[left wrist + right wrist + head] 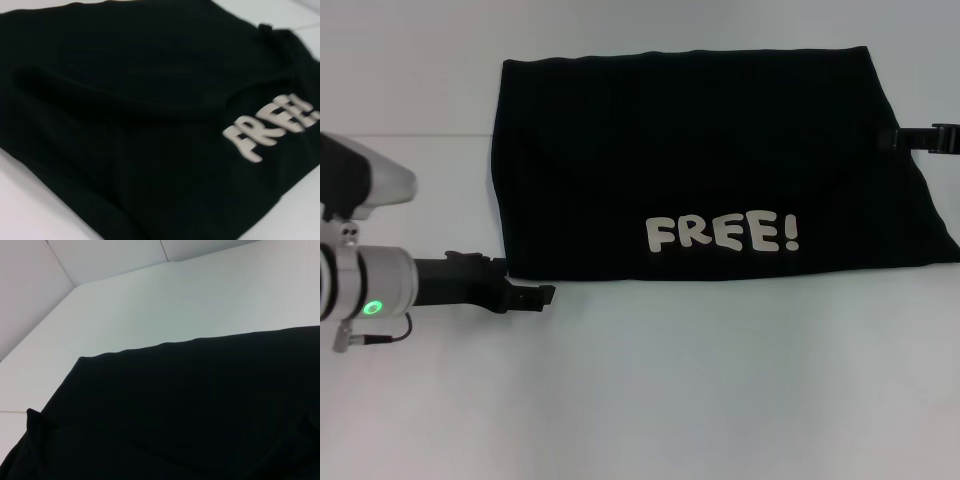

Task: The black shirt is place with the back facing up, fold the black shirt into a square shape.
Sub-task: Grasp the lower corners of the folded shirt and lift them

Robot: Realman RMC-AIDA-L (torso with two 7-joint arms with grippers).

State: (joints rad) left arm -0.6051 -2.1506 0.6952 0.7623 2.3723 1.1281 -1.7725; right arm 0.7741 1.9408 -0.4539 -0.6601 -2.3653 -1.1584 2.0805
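Where it lies folded on the white table, the black shirt runs long axis left-right. Left gripper: just beside near-left corner, fingers open. Right gripper: at right edge, fingers unreadable.

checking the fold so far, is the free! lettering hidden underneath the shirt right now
No, the cream FREE! lettering faces up in the head view, on the near part of the black shirt.
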